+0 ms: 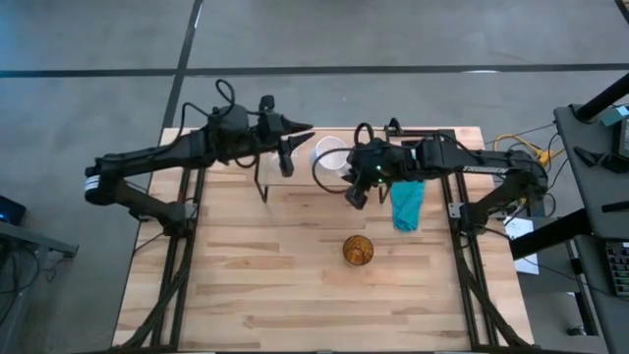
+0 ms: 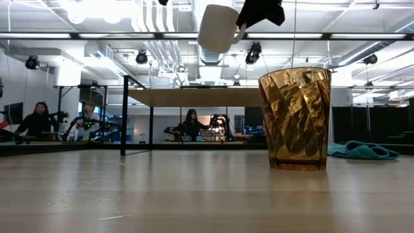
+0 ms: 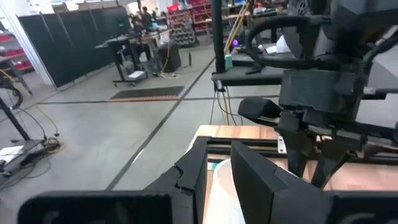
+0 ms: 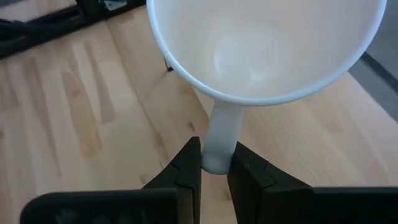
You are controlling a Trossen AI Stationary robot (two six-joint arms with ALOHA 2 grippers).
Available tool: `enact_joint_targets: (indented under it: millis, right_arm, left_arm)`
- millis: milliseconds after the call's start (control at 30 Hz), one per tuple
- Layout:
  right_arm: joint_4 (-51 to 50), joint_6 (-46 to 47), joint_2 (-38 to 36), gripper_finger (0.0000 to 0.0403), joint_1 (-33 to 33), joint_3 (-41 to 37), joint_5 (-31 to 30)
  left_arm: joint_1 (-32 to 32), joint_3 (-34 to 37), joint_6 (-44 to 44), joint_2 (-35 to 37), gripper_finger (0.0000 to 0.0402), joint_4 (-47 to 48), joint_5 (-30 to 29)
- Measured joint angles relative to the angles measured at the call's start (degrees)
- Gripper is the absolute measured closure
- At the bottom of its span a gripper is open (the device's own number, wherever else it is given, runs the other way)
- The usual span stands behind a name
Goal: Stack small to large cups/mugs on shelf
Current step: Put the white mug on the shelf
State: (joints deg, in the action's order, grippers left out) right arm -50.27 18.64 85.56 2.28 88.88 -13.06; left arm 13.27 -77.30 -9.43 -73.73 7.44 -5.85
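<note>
The white handled mug (image 4: 267, 50) is smooth, round and empty inside, and it hangs in the air above the low light-wood shelf on thin black legs (image 2: 194, 97), tipped a little. The right tool (image 4: 214, 165) is clenched on the mug's handle, and the left tool (image 1: 285, 157) moves high above the shelf; I cannot tell how it stands. The amber-brown bumpy glass tumbler (image 2: 295, 118) stands upright and empty on the wooden surface (image 1: 246, 275), in front of the shelf.

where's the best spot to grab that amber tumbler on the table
Probably around the side wall of the amber tumbler, high up near the rim, with a claw coming straight down from above. It stands upright and alone on the table, has no handle, and widens toward the top. The left claw appears free; the right claw holds the white mug.
</note>
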Motion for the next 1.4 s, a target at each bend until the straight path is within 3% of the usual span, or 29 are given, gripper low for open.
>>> enact_joint_targets:
  millis: [533, 1033, 1267, 1400]
  right_arm:
    - [5.1, -6.7, 1.7, 0.0356, 6.8, -5.8, 12.3]
    - [3.3, -15.7, 6.3, 0.0356, 11.7, -1.9, 13.3]
    - [-5.9, -18.3, 6.9, 0.0356, 13.5, 2.0, 16.1]
    - [-6.3, -20.7, 7.0, 0.0356, 13.8, 2.8, 16.6]
  left_arm:
    - [3.2, 0.0, 0.1, -3.9, 0.0343, 0.1, 4.4]
    - [5.3, 0.6, 0.1, -4.4, 0.0343, 2.8, 7.4]
    - [6.5, 0.8, 1.5, -5.6, 0.0343, 4.5, 8.8]
    - [7.1, 0.7, 1.6, -7.1, 0.0343, 4.6, 10.1]
